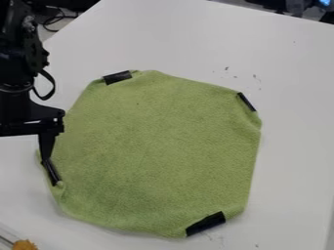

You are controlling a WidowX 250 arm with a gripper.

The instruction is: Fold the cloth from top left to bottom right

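Pincer (47, 149) at left edge of cloth (156, 151), grip impossible to tell; orange lump (25, 245) lower left.

Soft, diffuse light spreads across a white table (170, 29), bright over most of its surface, while a green cloth (156, 146) at center takes on mild shading in its shallow creases and a faint shadow along its near edge. A black robot arm (13, 105) at left sinks into deep darkness, much of its detail lost but for thin, pale highlights, and the room (271, 6) beyond the table's far edge lies dim, broken by a small blue glow (324, 2) at far right.
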